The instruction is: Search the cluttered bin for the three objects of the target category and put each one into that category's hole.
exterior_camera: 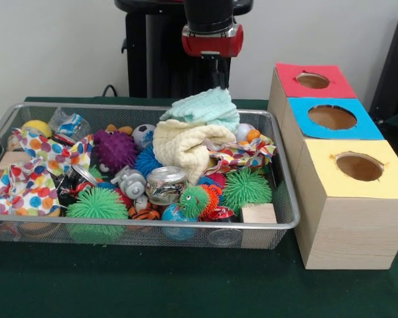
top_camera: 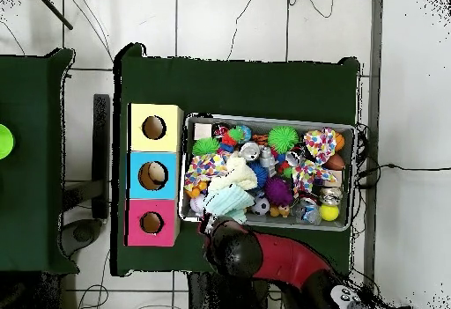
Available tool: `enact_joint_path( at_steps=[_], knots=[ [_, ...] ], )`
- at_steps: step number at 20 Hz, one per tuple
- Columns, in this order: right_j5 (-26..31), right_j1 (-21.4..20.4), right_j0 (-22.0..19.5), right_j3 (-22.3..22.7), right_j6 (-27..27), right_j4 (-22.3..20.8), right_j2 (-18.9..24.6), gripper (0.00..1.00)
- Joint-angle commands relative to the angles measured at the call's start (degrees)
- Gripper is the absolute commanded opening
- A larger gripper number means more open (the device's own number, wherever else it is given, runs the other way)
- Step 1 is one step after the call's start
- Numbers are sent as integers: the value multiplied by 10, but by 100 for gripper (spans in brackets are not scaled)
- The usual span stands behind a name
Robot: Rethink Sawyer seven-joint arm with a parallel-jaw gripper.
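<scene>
Wire bin point(exterior_camera: 288, 222) up front is still crammed: green spiky balls point(exterior_camera: 96, 204), a small glass jar point(exterior_camera: 166, 183), polka-dot cloths point(exterior_camera: 28, 187), with the cream cloth point(exterior_camera: 186, 147) and mint cloth point(exterior_camera: 204, 108) heaped behind them. Something pale sits down in the blue hole point(top_camera: 154, 174) from overhead, so maybe one is sorted, while the yellow hole point(exterior_camera: 359, 165) and red hole point(exterior_camera: 312, 80) look empty. At the back the gripper point(exterior_camera: 215, 67) hangs straight down right over the mint cloth, and I can't tell if it's gripping anything.

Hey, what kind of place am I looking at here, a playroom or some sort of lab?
Most likely a robotics lab test bench, not a playroom: a robot arm hangs over a wire bin heaped with toys and cloths, a wooden sorting box with three holes stands beside it, and cables trail across the tiled floor.
</scene>
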Motion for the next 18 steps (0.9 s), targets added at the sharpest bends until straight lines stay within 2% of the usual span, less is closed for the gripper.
enact_joint_path(
  at_steps=[1,11,12,18],
  knots=[
    [19,4,-11,-77,5,-20,41,0],
    [22,7,-22,-73,2,-21,53,0],
    [21,7,-22,-72,2,-21,53,100],
    [22,9,-28,-70,5,-18,58,100]
  ],
)
